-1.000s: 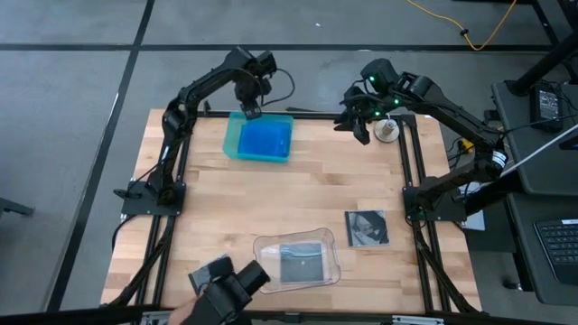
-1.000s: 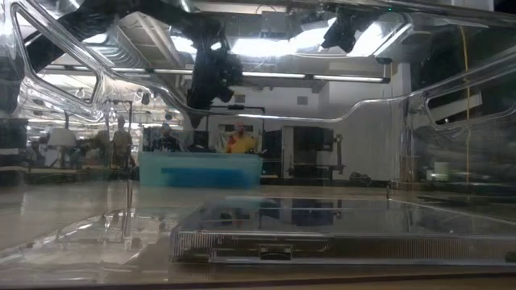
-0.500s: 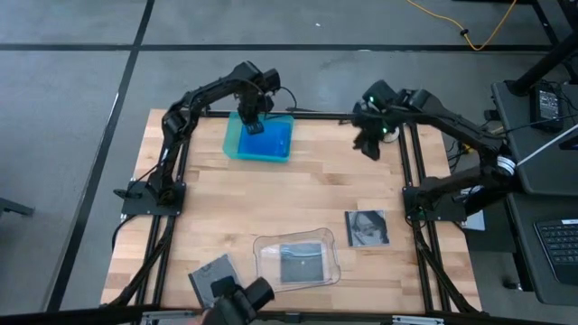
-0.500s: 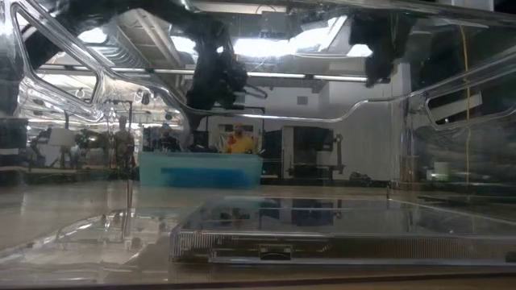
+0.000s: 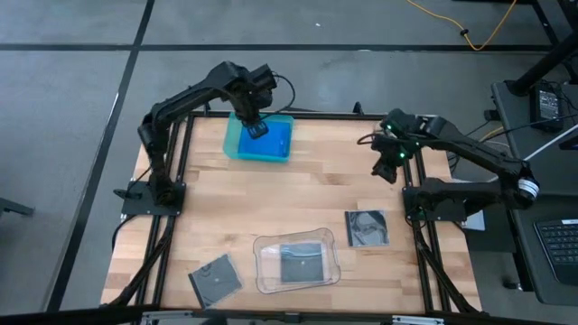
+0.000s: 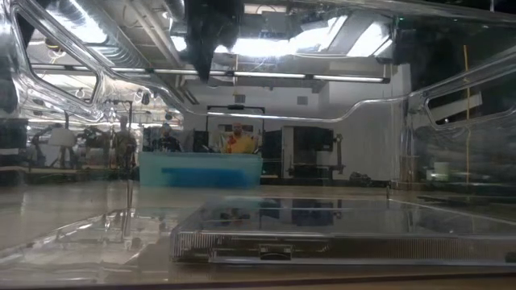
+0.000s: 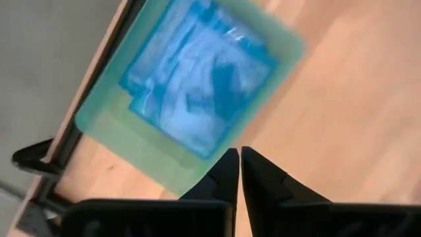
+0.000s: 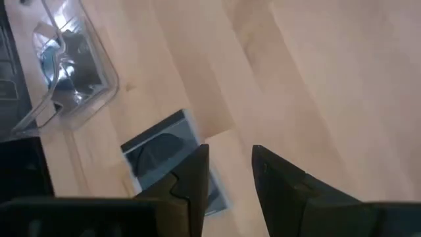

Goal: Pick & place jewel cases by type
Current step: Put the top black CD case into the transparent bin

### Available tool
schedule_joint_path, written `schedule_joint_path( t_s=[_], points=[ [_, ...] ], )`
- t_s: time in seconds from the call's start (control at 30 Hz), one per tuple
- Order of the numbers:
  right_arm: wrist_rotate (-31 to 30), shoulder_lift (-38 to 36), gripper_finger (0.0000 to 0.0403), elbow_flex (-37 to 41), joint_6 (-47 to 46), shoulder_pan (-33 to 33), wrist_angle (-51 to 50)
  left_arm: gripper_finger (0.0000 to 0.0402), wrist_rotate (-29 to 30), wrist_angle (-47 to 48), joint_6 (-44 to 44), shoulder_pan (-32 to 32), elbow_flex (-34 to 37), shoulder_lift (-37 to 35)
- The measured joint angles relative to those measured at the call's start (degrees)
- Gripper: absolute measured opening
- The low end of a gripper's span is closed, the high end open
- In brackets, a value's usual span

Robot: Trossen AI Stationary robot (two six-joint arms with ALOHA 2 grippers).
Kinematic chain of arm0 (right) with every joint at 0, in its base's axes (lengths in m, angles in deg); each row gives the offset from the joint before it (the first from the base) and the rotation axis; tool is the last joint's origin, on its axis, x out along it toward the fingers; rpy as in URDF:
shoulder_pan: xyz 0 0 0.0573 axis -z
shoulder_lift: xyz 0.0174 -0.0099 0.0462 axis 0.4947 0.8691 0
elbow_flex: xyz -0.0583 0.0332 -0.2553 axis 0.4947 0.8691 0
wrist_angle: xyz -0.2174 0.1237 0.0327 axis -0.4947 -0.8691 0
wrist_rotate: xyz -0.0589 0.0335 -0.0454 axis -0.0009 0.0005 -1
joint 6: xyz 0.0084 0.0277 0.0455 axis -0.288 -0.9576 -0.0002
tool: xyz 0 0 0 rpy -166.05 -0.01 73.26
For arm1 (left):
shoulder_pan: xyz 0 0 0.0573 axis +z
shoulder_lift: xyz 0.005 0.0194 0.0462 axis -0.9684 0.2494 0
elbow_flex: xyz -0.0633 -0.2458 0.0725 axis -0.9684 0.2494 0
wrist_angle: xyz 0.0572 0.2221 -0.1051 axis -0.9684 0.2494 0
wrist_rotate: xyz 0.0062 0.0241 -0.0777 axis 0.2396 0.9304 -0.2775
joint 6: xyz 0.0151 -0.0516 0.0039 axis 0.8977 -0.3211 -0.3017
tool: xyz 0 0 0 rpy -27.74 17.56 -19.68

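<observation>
Blue jewel cases lie stacked in the teal tray at the table's far edge. My left gripper hangs shut above them, pointing down, with nothing in it. Three dark jewel cases lie flat. One lies on the table at the near right. Another lies in the clear tray. The third lies on the table at the near left. My right gripper is open in the air over the right side, and its wrist view shows the right-hand dark case below its fingers.
Black frame rails run along the table's left and right sides. Bare wood lies between the teal tray and the clear tray. In the low view the clear tray's wall fills the foreground, and people stand in the room behind.
My left gripper has risen and moved from the teal tray's far rim to above its middle. My right gripper has moved from the far right corner toward the near edge and has sunk. A dark shape at the near edge has drawn back, leaving a dark case flat at the near left.
</observation>
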Motion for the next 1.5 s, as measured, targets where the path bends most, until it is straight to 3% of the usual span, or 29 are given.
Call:
schedule_joint_path(
  t_s=[0.2,0.43,0.7,0.9,1.03,1.37,1.5],
  points=[
    [-1.4,-6.4,0.0116,5.3,-11.4,-5.1,-0.8,0.0015,-2.0,-1.0,-7.3,-6.8,0.0,-5.1],
    [-6.5,-10.7,0.0069,9.3,-27.5,-15.4,-5.5,0.0012,-1.0,-1.3,-12.2,-12.5,0.2,-6.0],
    [-8.7,-11.6,0.0007,13.4,-40.5,-27.6,-6.8,0.0019,-3.1,-8.7,-10.8,-15.9,13.6,-6.6],
    [-11.3,-8.9,0.0010,13.6,-48.0,-36.3,-3.8,0.0018,-9.1,-16.8,-9.6,-18.2,25.2,-6.5],
    [-11.9,-5.8,0.0005,14.6,-51.0,-41.3,-1.6,0.0018,-12.8,-21.2,-8.7,-19.1,29.0,-6.5],
    [-10.4,0.8,0.0005,21.1,-58.5,-51.3,8.1,0.0017,-13.7,-24.2,-6.4,-18.6,29.9,-6.5],
    [-7.0,2.5,0.0006,25.7,-61.3,-53.5,13.2,0.0018,-15.6,-25.4,-5.7,-17.8,29.9,-6.5]
  ],
)
